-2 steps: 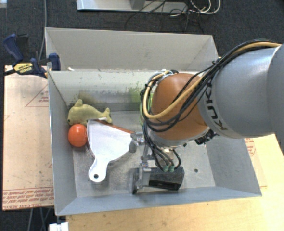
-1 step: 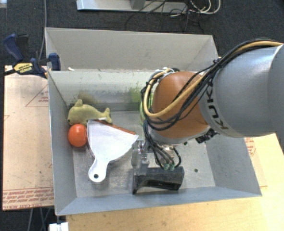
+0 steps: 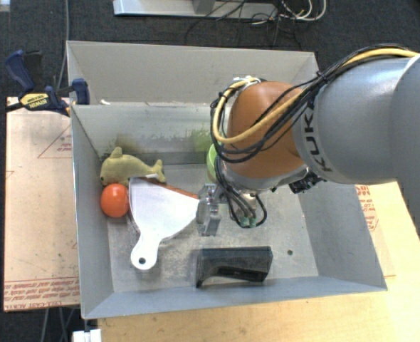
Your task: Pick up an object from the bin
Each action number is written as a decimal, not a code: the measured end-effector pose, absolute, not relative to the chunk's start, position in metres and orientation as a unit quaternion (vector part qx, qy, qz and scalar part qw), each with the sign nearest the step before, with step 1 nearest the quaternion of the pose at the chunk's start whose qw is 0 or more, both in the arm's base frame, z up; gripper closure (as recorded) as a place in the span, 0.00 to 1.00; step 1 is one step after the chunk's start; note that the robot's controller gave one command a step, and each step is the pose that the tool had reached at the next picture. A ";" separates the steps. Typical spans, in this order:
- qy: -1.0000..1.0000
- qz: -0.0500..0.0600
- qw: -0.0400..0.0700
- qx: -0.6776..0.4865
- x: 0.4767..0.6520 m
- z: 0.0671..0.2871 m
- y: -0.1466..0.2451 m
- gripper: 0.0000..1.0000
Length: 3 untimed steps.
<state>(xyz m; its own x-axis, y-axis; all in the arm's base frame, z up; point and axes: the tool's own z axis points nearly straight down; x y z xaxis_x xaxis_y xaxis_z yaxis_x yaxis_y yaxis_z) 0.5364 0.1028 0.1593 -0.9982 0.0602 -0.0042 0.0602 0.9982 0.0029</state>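
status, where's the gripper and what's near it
Low in the bin: gripper at right edge of white scoop. Close by, black wedge toward front wall. Left of scoop: orange ball, yellow plush.

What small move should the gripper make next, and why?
Probably ease straight down: the gripper sits at the right edge of the white paddle-shaped piece, with the black block lying apart, so that edge looks the nearest thing to take.

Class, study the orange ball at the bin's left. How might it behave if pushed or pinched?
The orange ball is round, so it would probably roll when nudged, though the plush toy and white paddle beside it may hem it in. Its smooth curve might slip from a pinch.
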 end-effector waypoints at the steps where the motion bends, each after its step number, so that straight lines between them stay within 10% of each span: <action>1: 1.000 0.001 0.001 0.030 0.535 0.159 0.103 0.00; 3: 0.980 0.002 0.000 0.201 0.576 0.067 0.111 0.00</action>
<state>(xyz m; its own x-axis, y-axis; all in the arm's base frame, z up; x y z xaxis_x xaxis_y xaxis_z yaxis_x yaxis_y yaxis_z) 0.5759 0.1112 0.0671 -0.9191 0.3941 0.0006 0.3941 0.9191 0.0041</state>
